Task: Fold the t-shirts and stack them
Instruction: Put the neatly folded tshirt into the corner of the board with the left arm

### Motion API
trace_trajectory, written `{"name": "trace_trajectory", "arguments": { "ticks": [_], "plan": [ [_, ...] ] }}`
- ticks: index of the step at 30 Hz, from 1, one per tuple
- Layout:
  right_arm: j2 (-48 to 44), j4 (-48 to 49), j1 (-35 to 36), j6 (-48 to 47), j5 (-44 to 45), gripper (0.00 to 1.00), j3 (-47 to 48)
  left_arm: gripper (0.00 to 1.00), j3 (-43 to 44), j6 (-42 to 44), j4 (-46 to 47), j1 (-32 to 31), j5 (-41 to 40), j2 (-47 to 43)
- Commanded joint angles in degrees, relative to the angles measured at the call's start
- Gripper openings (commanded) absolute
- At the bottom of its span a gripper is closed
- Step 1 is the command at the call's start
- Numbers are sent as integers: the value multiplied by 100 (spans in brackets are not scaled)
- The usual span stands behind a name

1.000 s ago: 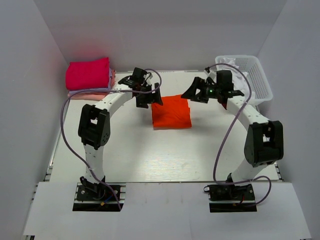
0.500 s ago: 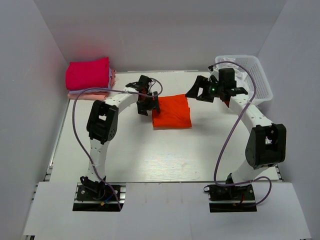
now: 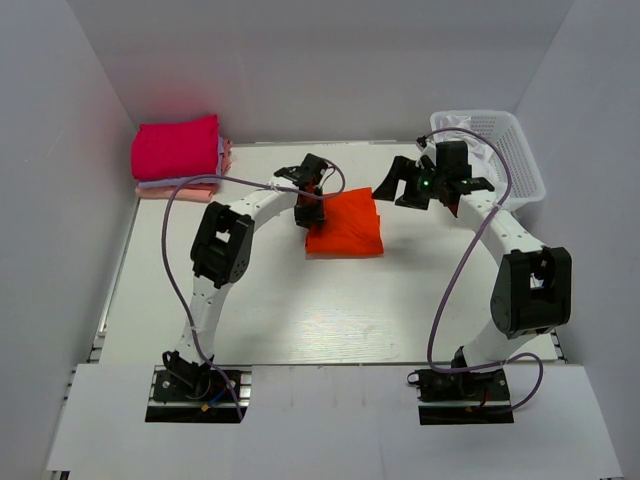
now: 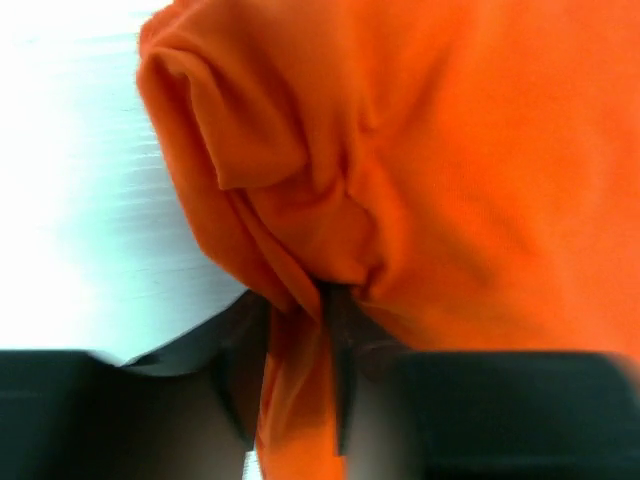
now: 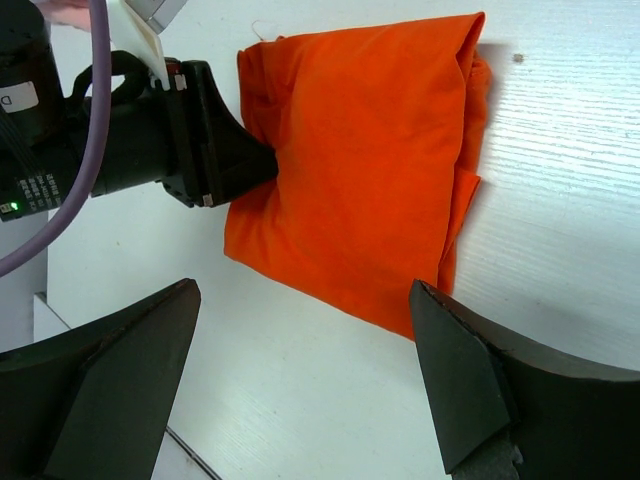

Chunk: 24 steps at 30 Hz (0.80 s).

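Desk (image 3: 300, 310): white, wood-grain top.
Lying on it:
- one orange-red t-shirt (image 3: 350, 232), folded to a rough rectangle, just past centre toward 12 o'clock
- one stack of folded t-shirts (image 3: 178, 150) at 10 o'clock, light pink lowest, magenta uppermost
- one white latticed basket (image 3: 520, 165) at 2 o'clock

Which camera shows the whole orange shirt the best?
The right wrist view: the folded orange t-shirt lies nearly whole, close and sharp. The top view shows it small, one corner under the left gripper. The left wrist view shows only a bunched edge between the fingers and a broad part beside it.
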Motion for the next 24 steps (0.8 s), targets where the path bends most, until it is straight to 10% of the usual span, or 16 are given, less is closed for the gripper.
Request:
{"name": "trace_trajectory", "arguments": {
  "ticks": [1, 4, 11, 24],
  "plan": [
    [-244, 49, -24, -58, 147, 91, -65, 33, -377, 31, -117, -99, 196, 404],
    [-244, 23, -50, -101, 209, 91, -118, 0, -282, 101, -117, -99, 198, 457],
    [-279, -47, -68, -154, 314, 91, -92, 0, 563, 1050, -240, -29, -1155, 107],
    [-402, 216, -103, -190, 552, 91, -30, 0, 1493, 3502, 182, 560, -778, -1089]
  ]
}}
